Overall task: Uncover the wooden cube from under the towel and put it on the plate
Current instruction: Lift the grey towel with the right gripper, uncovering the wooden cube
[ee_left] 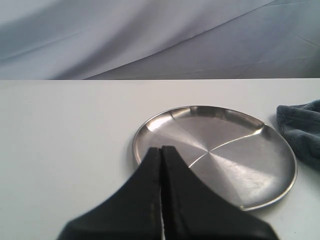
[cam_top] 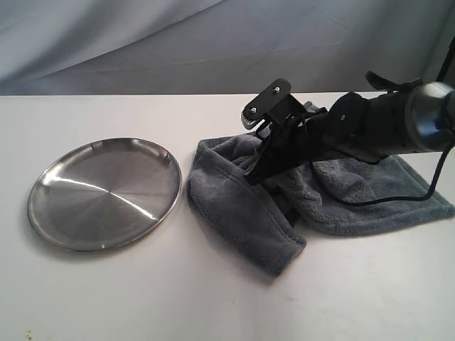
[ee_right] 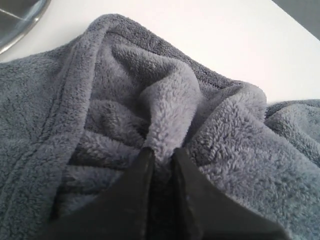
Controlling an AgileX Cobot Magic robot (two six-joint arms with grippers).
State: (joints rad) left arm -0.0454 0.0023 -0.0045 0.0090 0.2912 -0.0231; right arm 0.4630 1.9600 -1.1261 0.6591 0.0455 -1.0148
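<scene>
The grey-blue fleece towel (cam_top: 242, 206) lies bunched on the white table, right of the steel plate (cam_top: 105, 193). My right gripper (cam_top: 254, 175) reaches down into the towel's middle from the right. In the right wrist view its jaws are shut on a pinched fold of the towel (ee_right: 167, 115), with fleece squeezed between the fingertips (ee_right: 161, 154). The wooden cube is hidden. My left gripper (ee_left: 161, 148) is shut with nothing in it, hovering near the plate (ee_left: 240, 165); the exterior view does not show it.
A grey cloth backdrop (cam_top: 213, 42) hangs behind the table's far edge. The right arm's black cable (cam_top: 398, 197) trails over the towel. Bare white table (cam_top: 213, 305) runs in front of the plate and the towel.
</scene>
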